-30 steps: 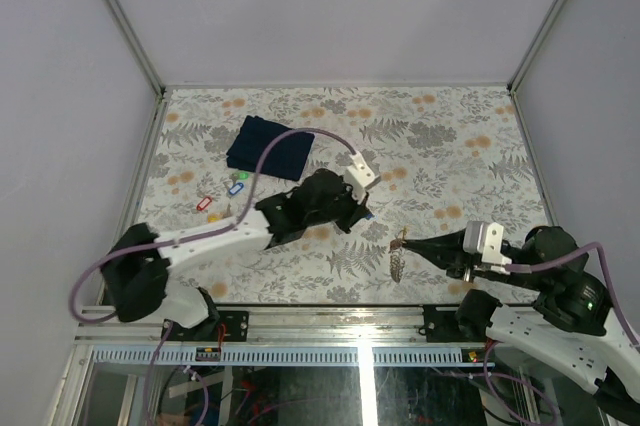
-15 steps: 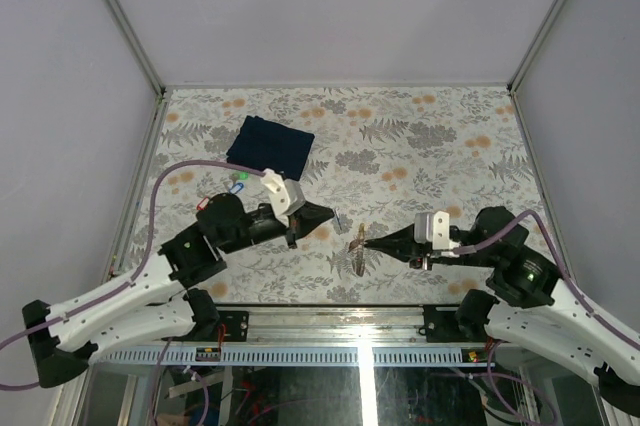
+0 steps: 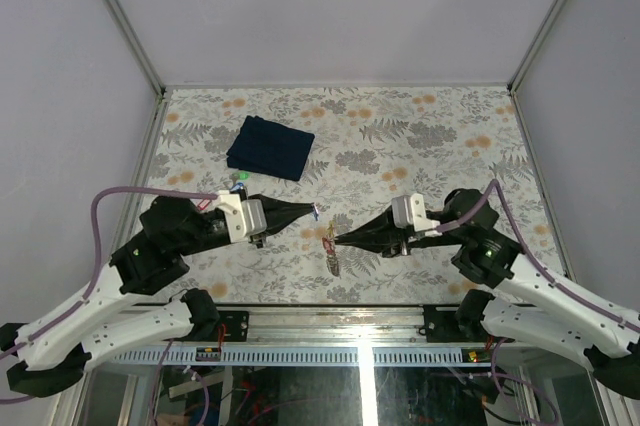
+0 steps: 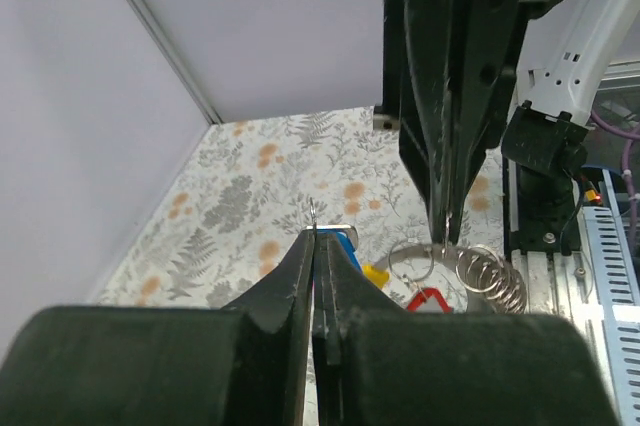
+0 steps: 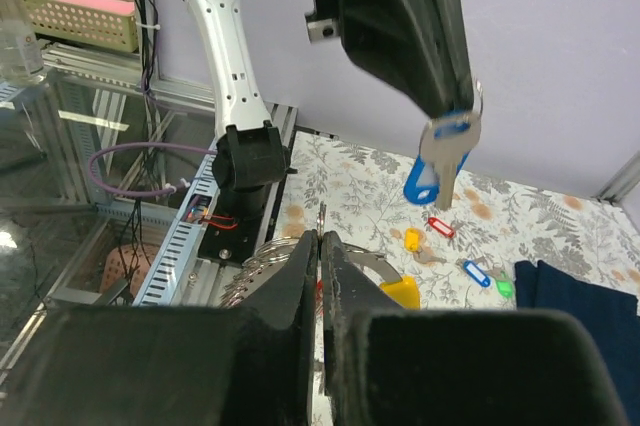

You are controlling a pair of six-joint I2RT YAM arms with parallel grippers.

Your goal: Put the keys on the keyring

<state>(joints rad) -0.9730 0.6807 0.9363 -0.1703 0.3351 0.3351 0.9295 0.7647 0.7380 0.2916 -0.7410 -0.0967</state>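
Observation:
My left gripper (image 3: 313, 211) is shut on a key with a blue tag (image 5: 438, 160), held above the table. Its jaws (image 4: 320, 238) are pressed together, with the blue tag (image 4: 346, 242) showing just past the tips. My right gripper (image 3: 335, 239) is shut on the thin metal keyring (image 4: 470, 268), which hangs below the tips with a yellow tag (image 4: 375, 274), a red tag (image 4: 428, 298) and small rings. In the right wrist view its tips (image 5: 320, 236) pinch the ring's wire. The two gripper tips point at each other, a short gap apart. Several loose keys (image 5: 440, 227) lie on the table.
A dark blue folded cloth (image 3: 270, 148) lies at the back left of the floral table (image 3: 440, 136). The loose keys (image 3: 237, 184) lie just behind my left arm. A metal rail (image 3: 360, 316) runs along the near edge.
Both arms have swung left over the last second. The left gripper drew back with the blue key, the right followed with the keyring, and the gap between the tips shrank.

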